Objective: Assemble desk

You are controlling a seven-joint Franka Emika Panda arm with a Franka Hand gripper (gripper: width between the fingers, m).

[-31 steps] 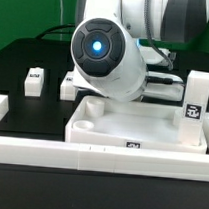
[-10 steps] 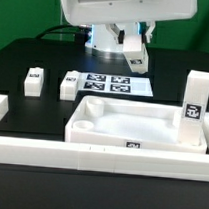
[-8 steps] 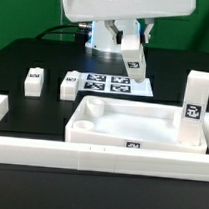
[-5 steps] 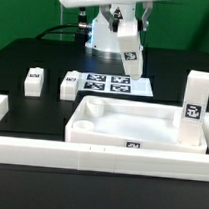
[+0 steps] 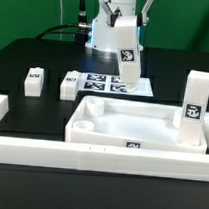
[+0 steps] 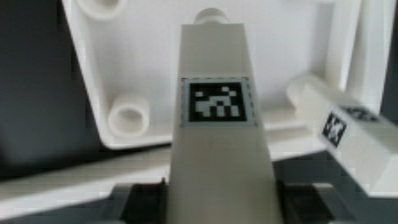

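The white tabletop (image 5: 141, 127) lies rim up at the front, and it also shows in the wrist view (image 6: 134, 60). One leg (image 5: 195, 106) stands upright at its corner on the exterior view's right. Two more legs (image 5: 34, 81) (image 5: 70, 85) lie on the black table at the exterior view's left. My gripper (image 5: 122, 17) is shut on a fourth tagged leg (image 5: 127, 52) and holds it tilted in the air above the marker board. In the wrist view this leg (image 6: 217, 100) runs out from between my gripper's fingers (image 6: 217, 200) over the tabletop's middle.
The marker board (image 5: 106, 83) lies flat behind the tabletop. A long low white rail (image 5: 89, 157) runs along the front and a short one (image 5: 0, 111) stands at the exterior view's left. The arm's base is at the back.
The arm has risen out of the picture's top. The held leg has come up off the marker board, hangs more upright and has moved slightly toward the tabletop.
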